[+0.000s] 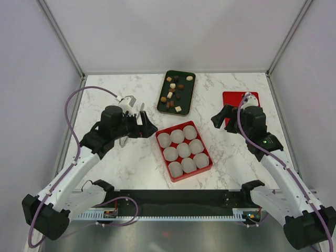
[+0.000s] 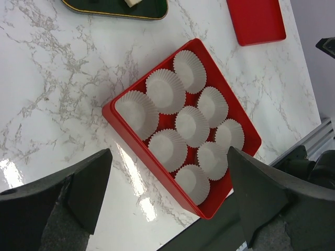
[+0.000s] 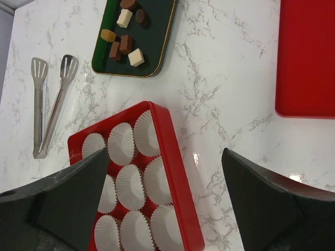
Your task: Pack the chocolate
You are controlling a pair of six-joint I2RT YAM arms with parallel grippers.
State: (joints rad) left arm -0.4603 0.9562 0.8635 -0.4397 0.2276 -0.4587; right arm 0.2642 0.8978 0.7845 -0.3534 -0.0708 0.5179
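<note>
Marble table [image 1: 115,163] | tongs [image 3: 37,110] near box [image 1: 195,173] | chocolate [image 1: 169,95] on tray [image 1: 188,95] | left gripper [image 1: 146,126], right gripper [image 1: 219,116] agape, empty

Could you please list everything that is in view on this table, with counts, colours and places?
chocolate: a dozen or so small pieces, dark brown, tan and cream, on the tray
tray: one, dark with a thin pale rim, far centre of the table
red box: one, red, table centre, near side of the tray
paper cups: nine, white, all empty, three rows of three inside the red box
red lid: one, flat, red, far right, apart from the box
tongs: one pair, bare metal, lying flat left of the box
table: one, white marble pattern
left gripper: one, black, open, holding nothing, left of the box
right gripper: one, black, open, holding nothing, right of the box
</note>
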